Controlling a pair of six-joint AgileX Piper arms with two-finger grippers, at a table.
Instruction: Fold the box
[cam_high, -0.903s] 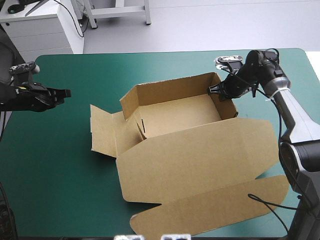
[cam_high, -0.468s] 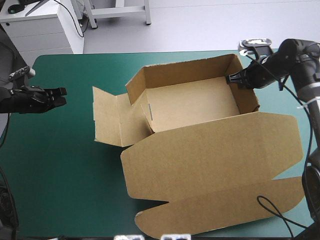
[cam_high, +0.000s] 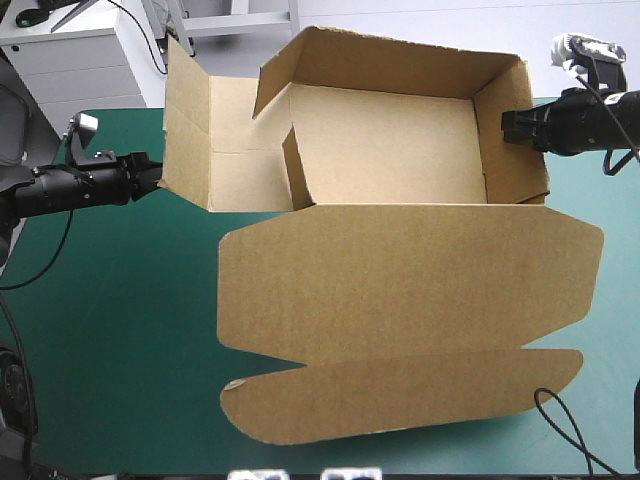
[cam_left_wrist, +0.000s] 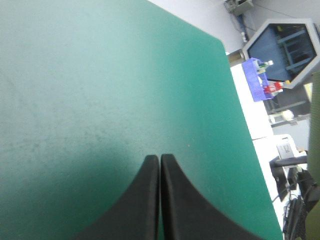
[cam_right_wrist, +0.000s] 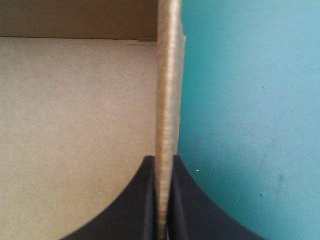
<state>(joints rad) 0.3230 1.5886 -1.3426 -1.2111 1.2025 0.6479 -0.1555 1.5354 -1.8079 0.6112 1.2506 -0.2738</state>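
The brown cut-board box (cam_high: 400, 150) sat from the centre of the desk (cam_high: 120, 320) toward 3 o'clock, its open tray at 12 o'clock and its broad lid panel (cam_high: 410, 275) lying flat toward 6 o'clock; the tray end seemed held up off the teal-green cover (cam_left_wrist: 100, 75). The right pincer (cam_high: 512, 127) pinched the thin right-hand wall (cam_right_wrist: 167, 100) at 3 o'clock, black fingers all but closed on the board's edge. The left pincer (cam_high: 152, 176), pressed together and empty (cam_left_wrist: 159, 159), pointed at the loose side flap (cam_high: 205, 130) at 9 o'clock, just beside its edge. The board looked light and stiff across each panel but hinged freely at its creases, so unsupported panels would likely sag or swing. Its smooth faces could slip, so a hold on a wall's top edge near a corner would probably serve best.
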